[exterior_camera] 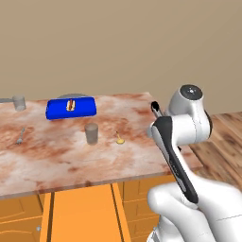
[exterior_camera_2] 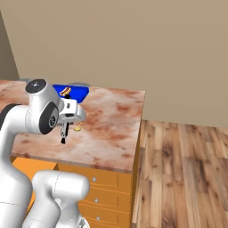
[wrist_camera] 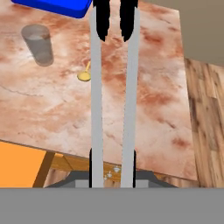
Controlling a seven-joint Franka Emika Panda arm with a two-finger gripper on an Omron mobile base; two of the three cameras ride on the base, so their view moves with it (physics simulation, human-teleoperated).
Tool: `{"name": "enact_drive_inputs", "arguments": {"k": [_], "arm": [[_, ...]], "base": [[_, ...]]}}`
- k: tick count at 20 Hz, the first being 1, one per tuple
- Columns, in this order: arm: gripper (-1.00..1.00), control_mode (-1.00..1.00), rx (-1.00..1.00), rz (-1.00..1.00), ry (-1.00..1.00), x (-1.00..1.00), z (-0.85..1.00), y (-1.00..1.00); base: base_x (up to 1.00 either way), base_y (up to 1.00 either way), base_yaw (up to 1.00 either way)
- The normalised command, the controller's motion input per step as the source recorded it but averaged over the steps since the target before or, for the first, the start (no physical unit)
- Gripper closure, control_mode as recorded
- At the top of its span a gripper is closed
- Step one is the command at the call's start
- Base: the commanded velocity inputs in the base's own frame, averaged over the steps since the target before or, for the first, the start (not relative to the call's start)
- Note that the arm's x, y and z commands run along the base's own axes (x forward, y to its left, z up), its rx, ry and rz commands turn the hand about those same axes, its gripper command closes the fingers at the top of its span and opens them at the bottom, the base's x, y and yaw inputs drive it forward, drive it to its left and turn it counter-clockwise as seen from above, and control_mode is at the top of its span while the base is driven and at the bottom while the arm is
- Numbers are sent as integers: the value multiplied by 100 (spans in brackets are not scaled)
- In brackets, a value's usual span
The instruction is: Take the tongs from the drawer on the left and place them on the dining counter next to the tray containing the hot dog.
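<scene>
1. Clearly, the gripper (wrist_camera: 112,168) is clamped on the tongs (wrist_camera: 113,87); in the hand view the two dark fingertips (wrist_camera: 93,162) press the outsides of the two grey arms near the bottom of the picture, and the arms run up the frame to their black ends near the top.
2. Held so, the tongs are off the surface, carried above the dining counter (exterior_camera: 71,156); in the right base view they (exterior_camera_2: 65,132) hang from the hand over the marble with a black end pointing down, not touching it as far as can be told.
3. The tray (exterior_camera: 71,108), blue, lies on the far side of the counter with the hot dog (exterior_camera: 71,104) in it; in the hand view its near edge (wrist_camera: 52,6) lies just beyond the black ends and to their left, so the long axis of the tongs points almost at the tray's right-hand corner.
4. Between hand and tray stand a grey cup (wrist_camera: 38,44) and a small gold spoon (wrist_camera: 84,75), both left of the tongs' line; the marble right of the tray is bare.
5. Judgement: the drawer (exterior_camera: 82,215) stands pulled out below the counter edge, orange inside; carriage looks nearly complete, and what remains is to reach forward, lower and let go beside the tray; the risk is the black ends landing on the tray.
</scene>
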Motion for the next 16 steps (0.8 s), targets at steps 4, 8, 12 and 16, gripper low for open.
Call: {"name": "enact_drive_inputs", "arguments": {"k": [4, 8, 12, 16], "arm": [[100, -100, 0, 0, -1, 0, 0, -5], [100, 100, 0, 0, -2, 0, 0, -2], [100, 100, 0, 0, 0, 0, 0, 0], [100, 100, 0, 0, 0, 0, 0, 0]], "base": [[0, 0, 0], [0, -1, 0], [0, -4, 0], [-13, -12, 0]]}}
